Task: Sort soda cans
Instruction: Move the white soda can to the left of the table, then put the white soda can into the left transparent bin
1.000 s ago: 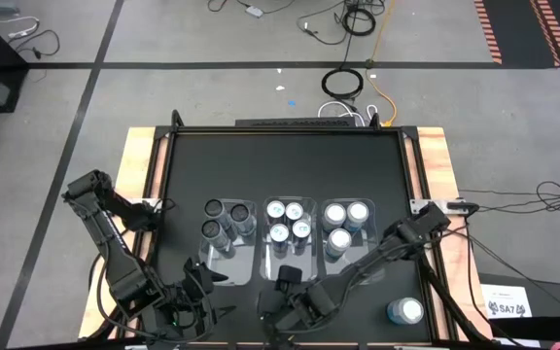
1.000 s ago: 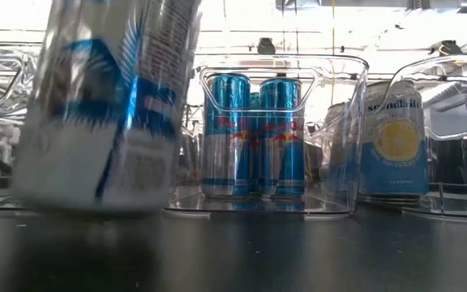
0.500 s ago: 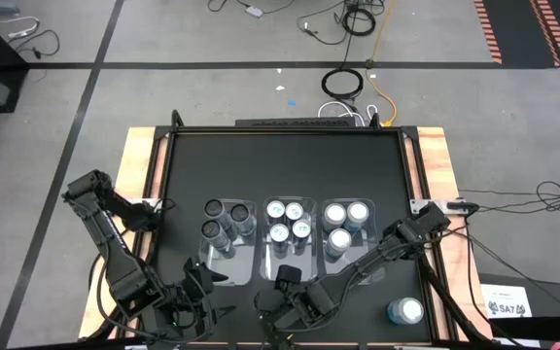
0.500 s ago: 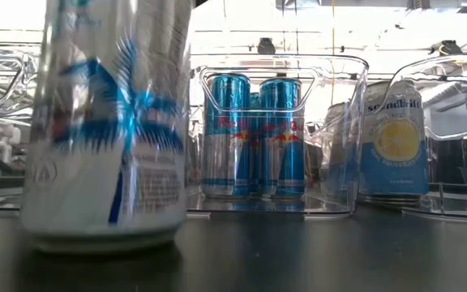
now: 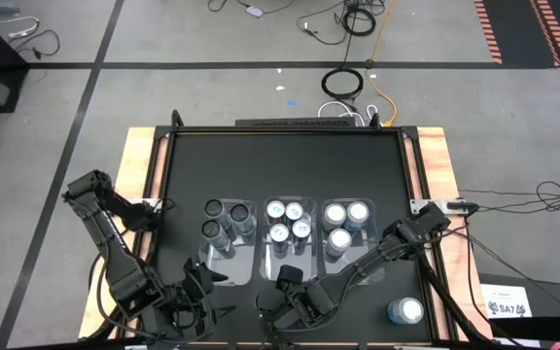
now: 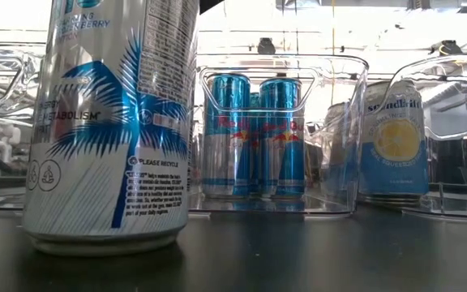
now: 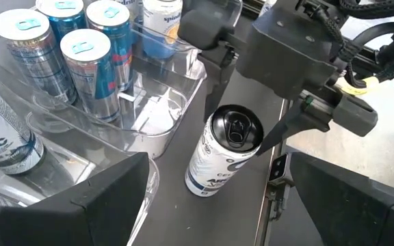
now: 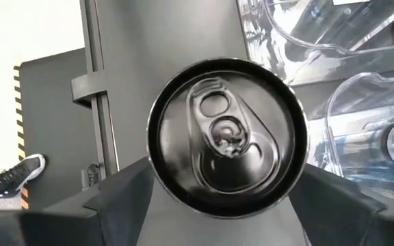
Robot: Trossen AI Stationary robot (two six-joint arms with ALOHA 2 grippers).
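A soda can with a black top and a white body printed with a blue palm [image 6: 112, 130] stands upright at the table's near edge, in front of the middle bin. My right gripper [image 5: 286, 288] is above it, opening to let it go. The can's top [image 8: 228, 137] fills the right wrist view. My left gripper [image 5: 200, 284] waits open, left of the can [image 7: 221, 160] and in front of the left bin. Three clear bins hold dark grey cans [image 5: 222, 224], blue-and-white cans [image 5: 288, 224] and silver-white cans [image 5: 343, 224], all standing on their bases. My right gripper is letting go of the can's upper wall just under the rim [image 7: 265, 140], one finger [image 8: 125, 195] on each side. The fingers come from above, pointing down. The can is upright, with its base [image 6: 104, 243] on the table.
One more silver-topped can [image 5: 404, 311] stands alone near the table's near right corner. The three bins sit side by side at mid-table; the middle bin's near wall [image 7: 163, 113] is close behind the black-topped can. The dark tabletop [image 5: 280, 165] stretches beyond the bins.
The black-topped can has come down from a tilted, lifted pose. It has straightened to upright and its base has settled on the table at the near edge. My right gripper has stayed at about the same height.
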